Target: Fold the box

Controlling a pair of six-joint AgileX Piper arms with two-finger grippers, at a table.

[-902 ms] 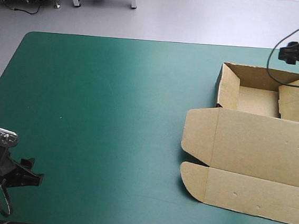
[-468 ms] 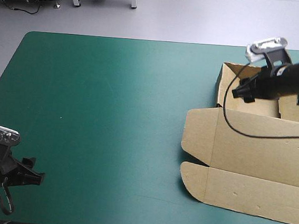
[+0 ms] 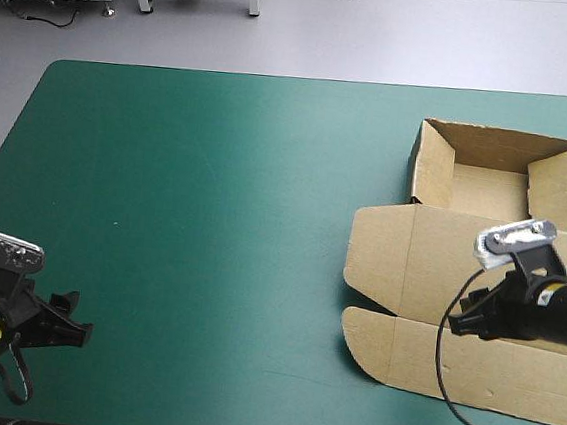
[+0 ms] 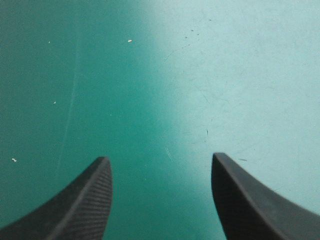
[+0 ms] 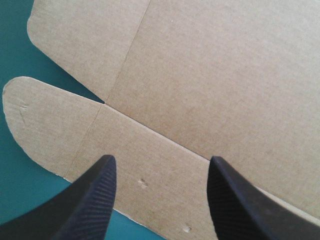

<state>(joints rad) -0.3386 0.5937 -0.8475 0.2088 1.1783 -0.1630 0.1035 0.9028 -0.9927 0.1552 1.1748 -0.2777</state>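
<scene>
My right gripper (image 5: 160,167) hangs open over the flat lid of the brown cardboard box (image 3: 440,253). My left gripper (image 4: 160,162) hangs open over the teal-green cover (image 3: 215,196).

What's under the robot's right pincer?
The right pincer hangs open over the box, above its flat lid, by a crease and a rounded flap. The teal-green cover shows beside that flap; beneath the board it is hidden.
</scene>
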